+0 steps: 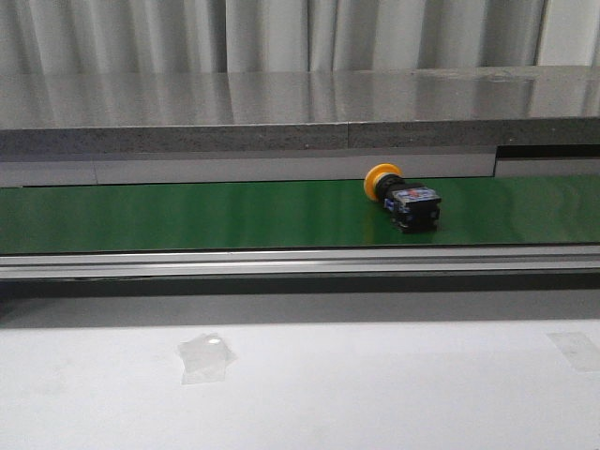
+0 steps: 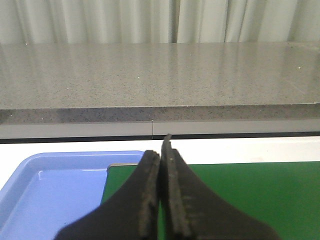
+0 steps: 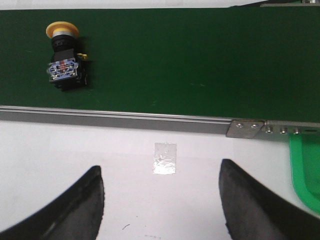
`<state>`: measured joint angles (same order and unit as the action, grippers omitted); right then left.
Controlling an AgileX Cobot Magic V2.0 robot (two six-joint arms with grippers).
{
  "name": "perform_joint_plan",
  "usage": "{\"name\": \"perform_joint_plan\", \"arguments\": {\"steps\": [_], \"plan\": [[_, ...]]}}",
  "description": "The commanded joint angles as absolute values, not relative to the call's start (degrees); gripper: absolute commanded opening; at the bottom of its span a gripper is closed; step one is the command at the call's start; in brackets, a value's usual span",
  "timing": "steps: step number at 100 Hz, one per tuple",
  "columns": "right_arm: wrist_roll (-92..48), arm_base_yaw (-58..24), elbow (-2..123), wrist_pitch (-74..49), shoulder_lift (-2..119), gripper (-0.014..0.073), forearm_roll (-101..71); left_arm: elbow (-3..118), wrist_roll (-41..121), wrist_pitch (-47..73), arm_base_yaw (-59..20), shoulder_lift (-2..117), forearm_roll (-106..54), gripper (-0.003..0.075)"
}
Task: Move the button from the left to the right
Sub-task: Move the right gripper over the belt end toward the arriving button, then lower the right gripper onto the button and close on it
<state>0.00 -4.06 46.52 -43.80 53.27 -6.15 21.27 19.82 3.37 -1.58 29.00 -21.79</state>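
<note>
— Button (image 1: 401, 196) lay on its side on the green belt (image 1: 187, 214), right of centre?
— Yes. Right gripper (image 3: 160, 200) hung wide open; left gripper (image 2: 163, 200) was closed, empty. Best straddle the black body squarely.

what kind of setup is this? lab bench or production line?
Likely a mock conveyor-line cell in a lab, not a real factory: a green conveyor belt with a metal side rail, an industrial button lying on it, sorting trays at the ends (blue tray), and a curtain backdrop.
</note>
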Motion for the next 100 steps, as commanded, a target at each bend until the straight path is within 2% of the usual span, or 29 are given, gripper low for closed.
{"name": "perform_joint_plan", "arguments": {"steps": [1, 60, 100], "plan": [[-2.87, -4.23, 50.49, -41.33, 56.04, 0.0503, -6.92, 22.92, 19.68, -1.25, -1.98, 29.15, -22.46, -0.002], [-16.33, -4.29, 64.73, -41.49, 79.81, 0.0503, -13.74, 22.92, 19.68, -1.25, -1.98, 29.15, -22.46, -0.002], [-17.23, -4.3, 67.65, -40.72, 87.34, 0.0503, -13.83, 22.92, 19.68, -1.25, -1.98, 29.15, -22.46, -0.002]]}}
